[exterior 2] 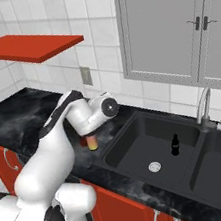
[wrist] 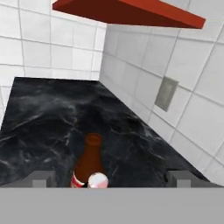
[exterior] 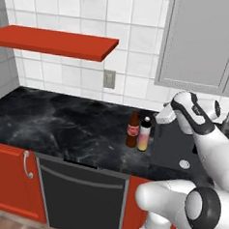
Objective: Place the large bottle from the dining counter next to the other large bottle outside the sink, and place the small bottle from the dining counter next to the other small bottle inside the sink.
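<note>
reaching forward and left from the base, elbow bent, wrist above the strip between bottles and sink [exterior: 174, 149]. claw [wrist: 111, 177] spread wide, gripping nothing, just over the brown bottle [exterior: 132, 130] and the yellow-pink bottle [exterior: 144, 134], standing side by side on the black marble surface [exterior: 62, 125] beside the sink. small dark bottle [exterior 2: 175, 145] upright in the left basin. red shelf [exterior: 54, 40] overhead, outlet [exterior: 109, 79] behind.
</note>
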You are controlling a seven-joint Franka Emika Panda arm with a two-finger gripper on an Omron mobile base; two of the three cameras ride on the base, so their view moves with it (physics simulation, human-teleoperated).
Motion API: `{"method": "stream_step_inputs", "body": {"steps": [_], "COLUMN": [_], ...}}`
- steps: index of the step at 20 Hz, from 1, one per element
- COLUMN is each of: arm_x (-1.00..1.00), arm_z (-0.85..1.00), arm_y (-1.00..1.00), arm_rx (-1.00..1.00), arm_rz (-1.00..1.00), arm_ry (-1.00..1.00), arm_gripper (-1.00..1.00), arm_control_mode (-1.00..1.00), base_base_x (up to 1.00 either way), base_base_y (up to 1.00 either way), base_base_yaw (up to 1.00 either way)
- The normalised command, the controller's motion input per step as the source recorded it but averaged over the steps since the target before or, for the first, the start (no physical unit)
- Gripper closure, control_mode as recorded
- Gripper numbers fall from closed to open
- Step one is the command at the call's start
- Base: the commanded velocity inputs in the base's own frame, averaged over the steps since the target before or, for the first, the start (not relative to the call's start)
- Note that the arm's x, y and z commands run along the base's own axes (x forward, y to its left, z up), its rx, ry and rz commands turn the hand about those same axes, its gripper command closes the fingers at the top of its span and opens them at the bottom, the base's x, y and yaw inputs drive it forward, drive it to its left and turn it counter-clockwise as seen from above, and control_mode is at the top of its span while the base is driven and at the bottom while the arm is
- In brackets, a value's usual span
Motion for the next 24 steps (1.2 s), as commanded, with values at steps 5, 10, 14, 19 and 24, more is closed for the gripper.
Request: {"method": "stream_step_inputs", "body": {"steps": [5,10,14,19,24], "arm_x": [-0.3,-0.35,-0.33,-0.47,-0.57], "arm_z": [0.29,0.42,0.46,0.39,0.17], "arm_y": [-0.11,-0.16,-0.25,-0.06,0.06], "arm_rx": [0.13,0.14,0.16,0.04,0.0], "arm_rz": [-0.33,-0.31,-0.27,-0.19,-0.17], "arm_ry": [0.12,0.08,0.12,0.09,0.0], "arm_gripper": [-1.0,-1.0,-1.0,-1.0,-1.0], "arm_control_mode": [-1.0,-1.0,-1.0,-1.0,-1.0], "base_base_x": [0.0,0.0,0.0,0.0,0.0], "base_base_y": [0.0,0.0,0.0,0.0,0.0], "base_base_yaw": [0.0,0.0,0.0,0.0,0.0]}}
